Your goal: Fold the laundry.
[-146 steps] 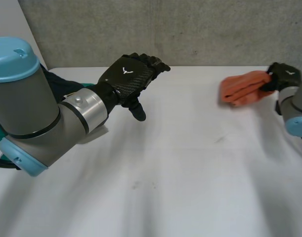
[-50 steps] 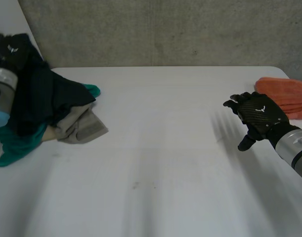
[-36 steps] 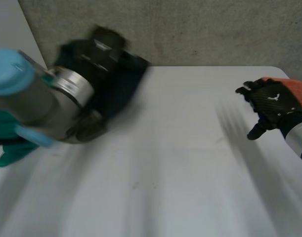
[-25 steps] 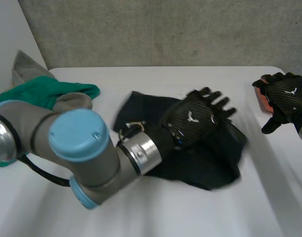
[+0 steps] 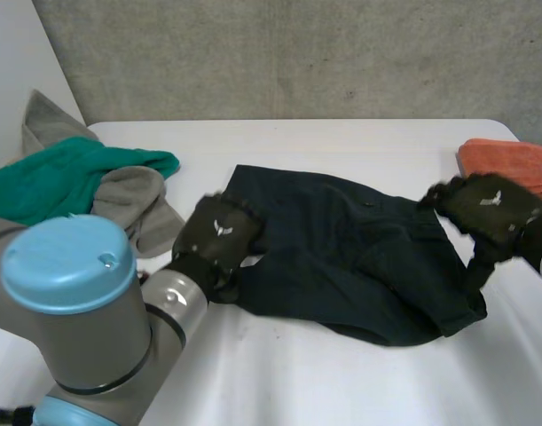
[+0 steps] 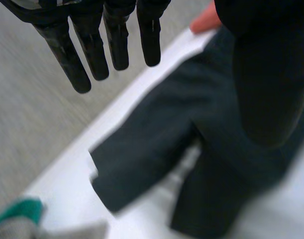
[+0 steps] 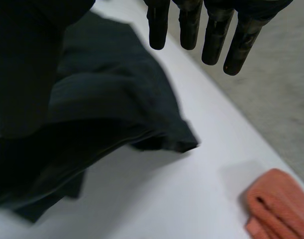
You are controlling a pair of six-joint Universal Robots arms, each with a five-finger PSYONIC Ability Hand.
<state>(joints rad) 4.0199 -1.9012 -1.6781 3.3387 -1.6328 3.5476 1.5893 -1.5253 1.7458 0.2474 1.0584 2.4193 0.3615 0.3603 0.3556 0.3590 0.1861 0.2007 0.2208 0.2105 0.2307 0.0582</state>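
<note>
A dark garment [image 5: 341, 253] lies crumpled across the middle of the white table [image 5: 341, 382]. My left hand [image 5: 219, 235] is at its left edge, and in the left wrist view its fingers [image 6: 94, 47] are straight and apart above the dark garment [image 6: 152, 149], holding nothing. At the cloth's right edge is my right hand [image 5: 488, 206]. The right wrist view shows its fingers [image 7: 201, 30] straight over the garment's [image 7: 102, 104] edge, also empty.
A pile of green cloth [image 5: 66, 173] and grey cloth [image 5: 133, 200] sits at the table's left back corner. A folded orange cloth [image 5: 510, 164] lies at the right back edge, also seen as the orange cloth [image 7: 278, 204] beyond my right fingertips. A concrete wall stands behind.
My left arm swung the dark garment from the left pile to the table's middle, let it go and drew back to its left edge. My right hand came down to its right edge.
</note>
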